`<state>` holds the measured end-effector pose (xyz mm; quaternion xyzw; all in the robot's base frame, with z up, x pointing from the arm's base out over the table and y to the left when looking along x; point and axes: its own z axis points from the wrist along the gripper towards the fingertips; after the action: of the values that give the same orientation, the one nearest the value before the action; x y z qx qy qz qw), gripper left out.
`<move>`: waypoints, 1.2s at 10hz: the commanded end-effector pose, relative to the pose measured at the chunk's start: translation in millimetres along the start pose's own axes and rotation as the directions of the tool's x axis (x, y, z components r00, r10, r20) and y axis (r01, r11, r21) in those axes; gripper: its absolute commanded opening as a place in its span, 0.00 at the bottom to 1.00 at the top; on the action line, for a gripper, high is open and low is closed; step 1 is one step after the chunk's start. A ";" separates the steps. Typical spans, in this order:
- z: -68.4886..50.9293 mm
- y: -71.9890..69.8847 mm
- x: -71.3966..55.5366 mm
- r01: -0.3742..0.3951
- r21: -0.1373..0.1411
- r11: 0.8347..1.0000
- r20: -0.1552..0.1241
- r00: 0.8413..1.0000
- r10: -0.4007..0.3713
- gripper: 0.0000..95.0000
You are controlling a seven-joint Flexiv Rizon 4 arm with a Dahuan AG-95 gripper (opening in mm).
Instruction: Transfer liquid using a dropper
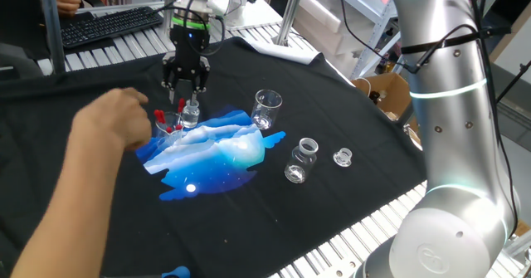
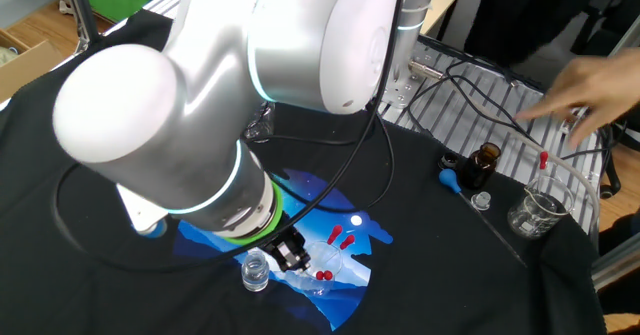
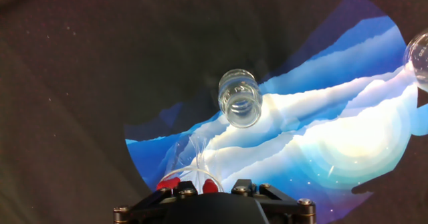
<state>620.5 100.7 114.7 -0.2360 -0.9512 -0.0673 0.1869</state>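
Hand view: gripper (image 3: 200,187) poised at the red dropper (image 3: 167,182) bulbs.
Jaws partly apart, grip unconfirmed; droppers stand bulb-up in their holder, vial (image 3: 240,97) just beside for short transfer.

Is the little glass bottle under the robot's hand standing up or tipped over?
Standing up. The small vial sits upright at the edge of the blue cloth print, its round open mouth facing upward.

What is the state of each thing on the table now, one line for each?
vial: upright, open, no lid.
spouted beaker: upright, looks empty.
glass jar: upright, open.
brown bottle: upright.
droppers: standing in a clear glass, red bulbs up.
claw: over the droppers; open or shut unclear.
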 end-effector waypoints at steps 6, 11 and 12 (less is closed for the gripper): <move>-1.3 1.6 -2.0 0.011 0.000 1.000 0.004 1.000 -0.011 0.00; -5.3 1.6 1.7 0.003 0.001 1.000 0.013 1.000 -0.003 0.00; -8.0 1.2 4.2 0.002 0.004 1.000 0.014 1.000 -0.002 0.00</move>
<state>621.5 102.0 126.0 -0.2350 -0.9527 -0.0636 0.1819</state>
